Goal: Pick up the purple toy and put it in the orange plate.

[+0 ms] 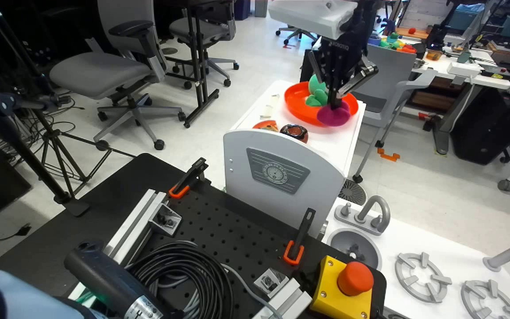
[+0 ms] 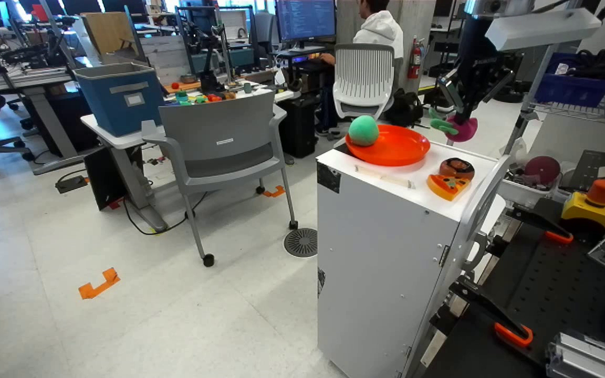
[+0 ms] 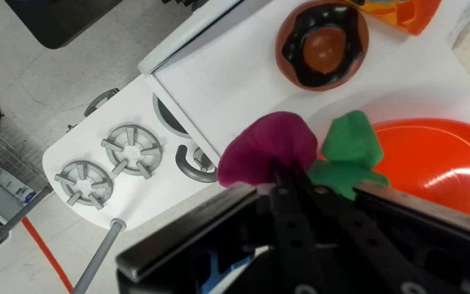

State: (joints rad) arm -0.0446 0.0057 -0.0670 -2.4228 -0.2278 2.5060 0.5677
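The purple toy [image 1: 334, 116] is a magenta-purple rounded piece with green leaf-like parts; it also shows in an exterior view [image 2: 464, 129] and in the wrist view [image 3: 269, 145]. My gripper [image 1: 335, 104] is shut on it, with the narrow fingertips [image 3: 286, 167] pressed into the purple part. The toy is held in the air above the white cabinet top. The orange plate [image 2: 399, 149] lies on that top; in an exterior view the toy overlaps its rim [image 1: 294, 106], and in the other views it appears beside the plate [image 3: 435, 163]. A green ball [image 2: 364, 130] sits in the plate.
A chocolate donut toy [image 3: 322, 45] and a pizza-slice toy [image 2: 448, 186] lie on the white cabinet top [image 2: 386, 184]. A raised grey-white panel [image 1: 281, 173] edges the top on the robot's side. A toy sink [image 1: 354, 248] and stove rings [image 1: 423, 277] stand beside it.
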